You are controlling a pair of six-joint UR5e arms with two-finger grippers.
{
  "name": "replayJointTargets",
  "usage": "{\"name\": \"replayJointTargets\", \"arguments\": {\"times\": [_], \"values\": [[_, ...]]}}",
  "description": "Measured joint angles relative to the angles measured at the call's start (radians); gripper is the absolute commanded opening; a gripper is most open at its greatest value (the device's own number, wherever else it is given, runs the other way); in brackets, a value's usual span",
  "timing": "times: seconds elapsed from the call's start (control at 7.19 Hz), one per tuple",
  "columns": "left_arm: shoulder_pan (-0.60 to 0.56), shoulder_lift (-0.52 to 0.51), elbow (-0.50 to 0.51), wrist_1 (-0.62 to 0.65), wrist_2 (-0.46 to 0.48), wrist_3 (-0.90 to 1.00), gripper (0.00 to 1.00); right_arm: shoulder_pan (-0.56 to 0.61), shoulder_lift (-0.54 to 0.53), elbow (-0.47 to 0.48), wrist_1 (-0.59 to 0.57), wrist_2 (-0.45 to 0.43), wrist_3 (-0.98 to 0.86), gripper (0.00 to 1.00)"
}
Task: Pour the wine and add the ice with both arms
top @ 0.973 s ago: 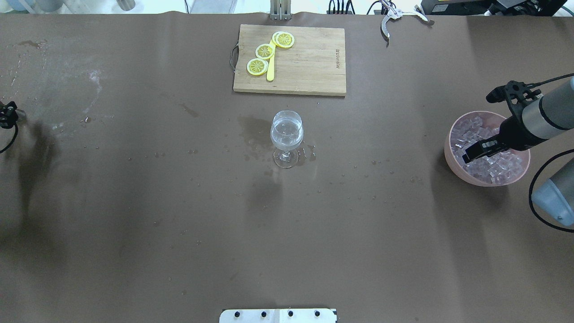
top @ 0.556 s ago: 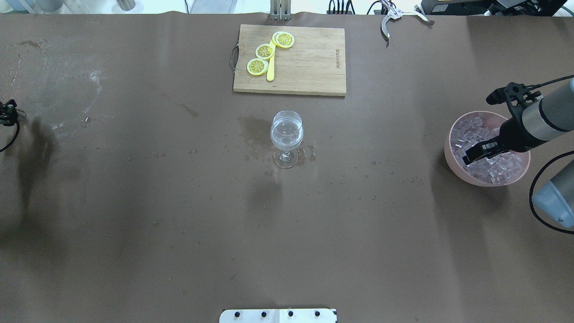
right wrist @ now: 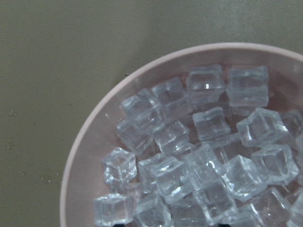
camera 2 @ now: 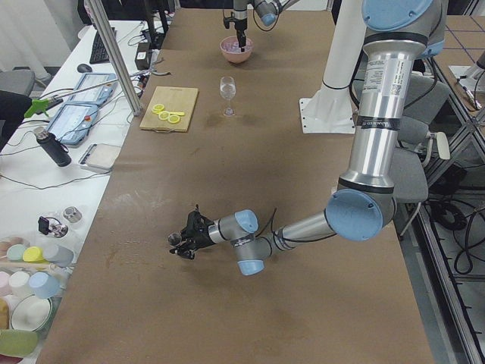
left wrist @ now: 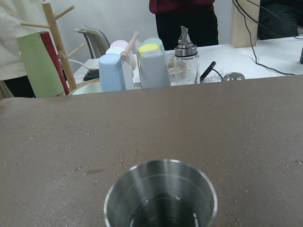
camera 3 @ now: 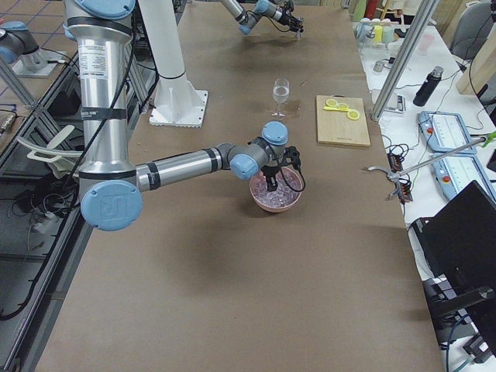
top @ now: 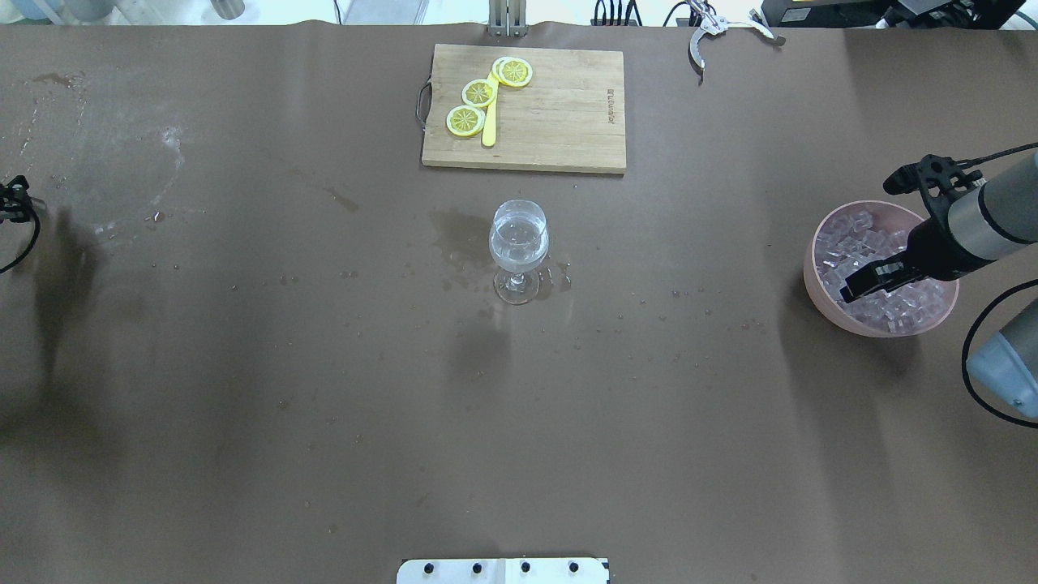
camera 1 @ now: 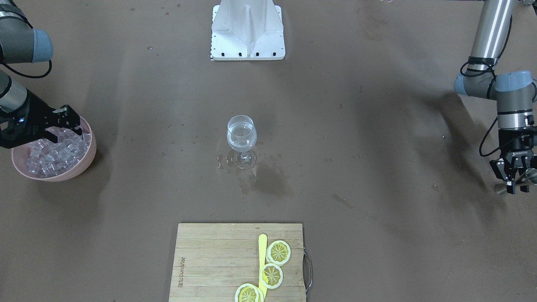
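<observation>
Many ice cubes (right wrist: 203, 161) heaped in pink bowl (top: 813, 280), right gripper (top: 853, 286) just above them, fingers spread, holding nothing, left gripper (camera 1: 514, 184) clamped on steel cup (left wrist: 161, 189), wine (top: 519, 253) in glass (top: 517, 288) mid-table, well apart from both.

The left gripper (camera 1: 512, 182) is too small from across the table to tell whether its fingers clamp anything. In the overhead view it is a black scrap at 9 o'clock, the rest cut off by the edge. The left wrist view loses the lower half of the steel cup (left wrist: 158, 201) at 6 o'clock (no fingers show there). The right wrist view cuts the pink bowl (right wrist: 87, 156) at 3 and 6 o'clock, and the ice (right wrist: 208, 123) hides its floor. The right gripper (top: 855, 284) covers some cubes from overhead.
</observation>
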Motion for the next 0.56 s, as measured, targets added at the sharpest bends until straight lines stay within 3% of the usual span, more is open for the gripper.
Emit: {"name": "replayJointTargets", "arguments": {"times": [0.14,0.28,0.56], "values": [[0.0,-0.001,0.0,0.0,0.0,-0.001,0.18,-0.004,0.001,-0.002,0.001,-0.001,0.0,0.73],[-0.001,-0.003,0.0,0.0,0.0,-0.002,0.12,-0.008,0.001,-0.003,0.001,-0.001,0.0,0.66],[-0.008,-0.006,0.0,0.0,-0.001,-0.002,0.0,-0.01,0.003,-0.005,0.0,-0.002,0.0,0.45]]}}
